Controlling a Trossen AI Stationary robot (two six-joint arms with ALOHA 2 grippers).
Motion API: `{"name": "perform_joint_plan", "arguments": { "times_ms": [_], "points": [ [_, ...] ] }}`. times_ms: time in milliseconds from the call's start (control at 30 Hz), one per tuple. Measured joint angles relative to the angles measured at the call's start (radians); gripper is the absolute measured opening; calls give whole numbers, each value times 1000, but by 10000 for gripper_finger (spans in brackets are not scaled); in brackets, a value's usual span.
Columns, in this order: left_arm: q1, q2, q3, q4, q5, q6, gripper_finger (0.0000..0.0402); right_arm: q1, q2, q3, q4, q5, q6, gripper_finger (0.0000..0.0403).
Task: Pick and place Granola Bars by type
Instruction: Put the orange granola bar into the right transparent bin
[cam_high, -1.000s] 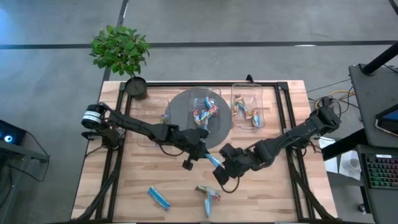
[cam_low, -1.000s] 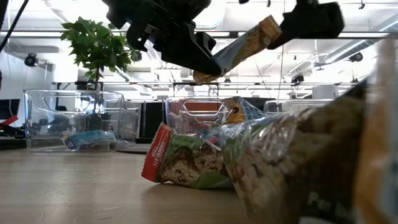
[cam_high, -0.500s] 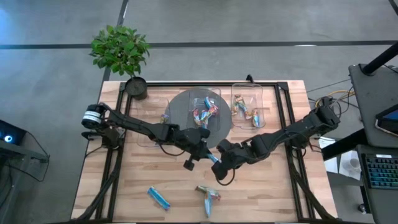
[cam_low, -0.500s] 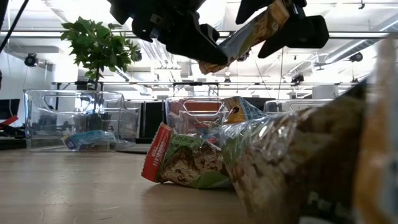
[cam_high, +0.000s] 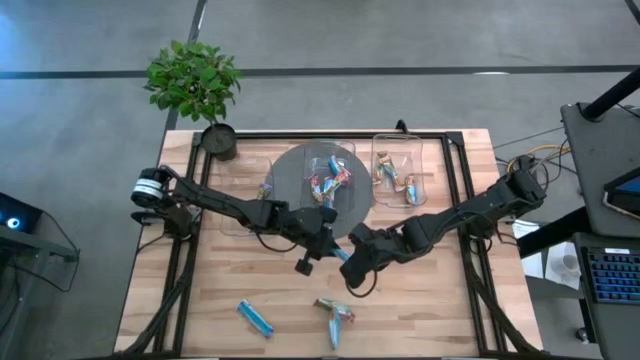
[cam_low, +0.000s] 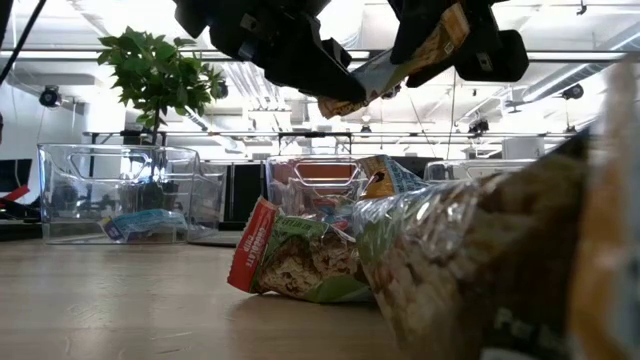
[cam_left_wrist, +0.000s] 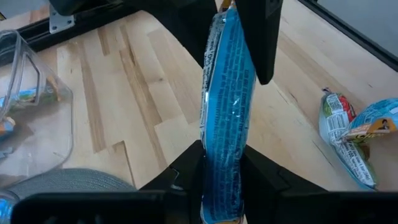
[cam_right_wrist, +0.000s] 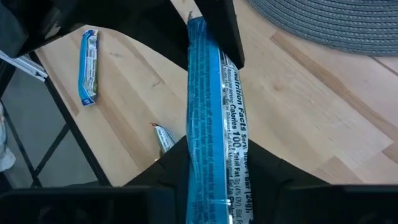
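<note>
Handoff mid-air: both grippers pinched on one blue granola bar (cam_left_wrist: 227, 118) above table (cam_high: 200, 300) centre.
Left gripper (cam_left_wrist: 221, 163) clamps one end, right gripper (cam_right_wrist: 214, 163) the other, jaws nearly closed. Three loose bars (cam_high: 254, 318) (cam_high: 334, 317) near front edge. Several more in three clear containers (cam_high: 398, 168); exact count unreadable.

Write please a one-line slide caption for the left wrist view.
Handover above the wooden table: left gripper and right gripper both clamp one blue granola bar.
</note>
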Motion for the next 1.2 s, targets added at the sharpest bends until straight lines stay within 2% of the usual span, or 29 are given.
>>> {"name": "perform_joint_plan", "arguments": {
  "times_ms": [167, 267, 467, 533, 667, 733, 867, 933, 1033, 1200],
  "points": [
    [0, 0, 0, 0, -10, -6, 96, -2, 0, -1, 0, 3, 8, 94],
    [0, -1, 0, -5, -64, -7, 124, -3, 0, -1, 0, 29, 23, 97],
    [-2, -5, 0, -60, -359, 2, 166, -4, 0, -1, -21, 109, 68, 89],
    [0, -14, 0, -103, -412, 1, 170, -3, 0, 3, -74, 163, 109, 88],
    [0, -54, 0, -201, -421, -22, 171, -2, -5, 24, -224, 286, 230, 93],
    [-2, -82, 0, -250, -419, -68, 171, -3, -12, 38, -345, 341, 342, 94],
    [1, -146, -4, -356, -420, -171, 171, -8, -42, 49, -578, 411, 567, 90],
    [1, -182, -18, -367, -420, -208, 171, -27, -69, 47, -664, 418, 626, 88],
    [0, -237, -54, -376, -419, -261, 171, -93, -111, 41, -752, 420, 596, 88],
    [1, -320, -115, -375, -419, -336, 171, -285, -190, 24, -751, 398, 373, 92]
  ]
}}
